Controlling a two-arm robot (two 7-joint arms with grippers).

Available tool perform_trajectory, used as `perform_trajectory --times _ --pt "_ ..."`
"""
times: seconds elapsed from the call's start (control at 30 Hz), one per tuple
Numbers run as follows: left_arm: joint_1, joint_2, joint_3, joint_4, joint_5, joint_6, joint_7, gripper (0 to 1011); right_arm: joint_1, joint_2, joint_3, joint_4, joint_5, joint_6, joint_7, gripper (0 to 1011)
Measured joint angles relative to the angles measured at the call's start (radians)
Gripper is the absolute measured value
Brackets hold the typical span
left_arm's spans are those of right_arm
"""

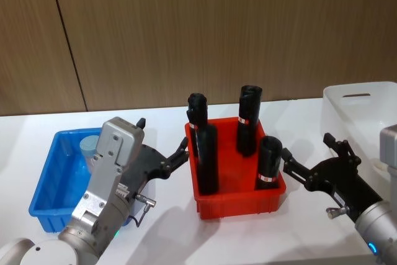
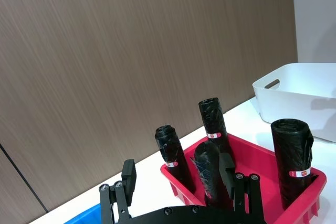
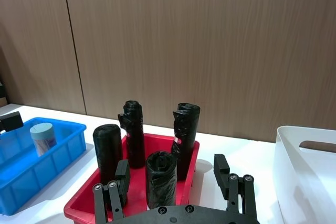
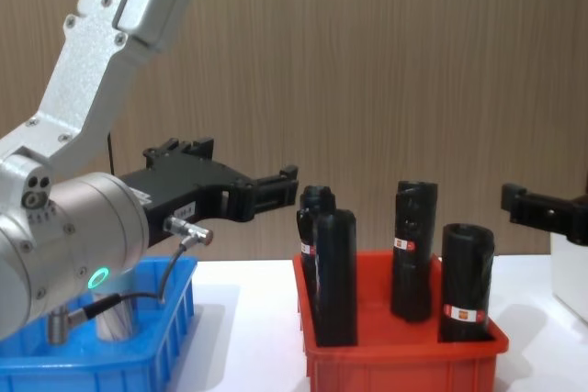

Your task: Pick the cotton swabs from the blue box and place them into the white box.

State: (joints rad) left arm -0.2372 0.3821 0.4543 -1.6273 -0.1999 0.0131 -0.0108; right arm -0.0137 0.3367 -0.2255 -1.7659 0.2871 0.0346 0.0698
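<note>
Swab: one lidded cylinder upright in blue box, desk's left end. White box: far right. Red bin: between them, holding four black rolls. Left tool: fingers spread wide, empty, above blue box's right side. Right tool: wide, empty, beside red bin.

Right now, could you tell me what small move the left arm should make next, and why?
Probably lower the left gripper back and down toward the clear cotton swab cylinder with the pale blue-grey lid in the shallow bright blue plastic bin. The gripper is open and empty, held above the bin's right edge, pointing toward the red bin of black rolls. The swab stands untouched.
</note>
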Motion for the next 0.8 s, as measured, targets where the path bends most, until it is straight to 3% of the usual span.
perform_trajectory --times 0.43,0.8 --pt "0.0 0.0 0.0 0.001 0.0 0.001 0.0 1004 0.019 -0.001 0.003 0.014 0.019 0.042 0.057 1002" --pt "0.0 0.0 0.0 0.001 -0.001 0.001 0.0 1004 0.078 -0.015 0.006 0.08 0.047 0.111 0.139 1002"
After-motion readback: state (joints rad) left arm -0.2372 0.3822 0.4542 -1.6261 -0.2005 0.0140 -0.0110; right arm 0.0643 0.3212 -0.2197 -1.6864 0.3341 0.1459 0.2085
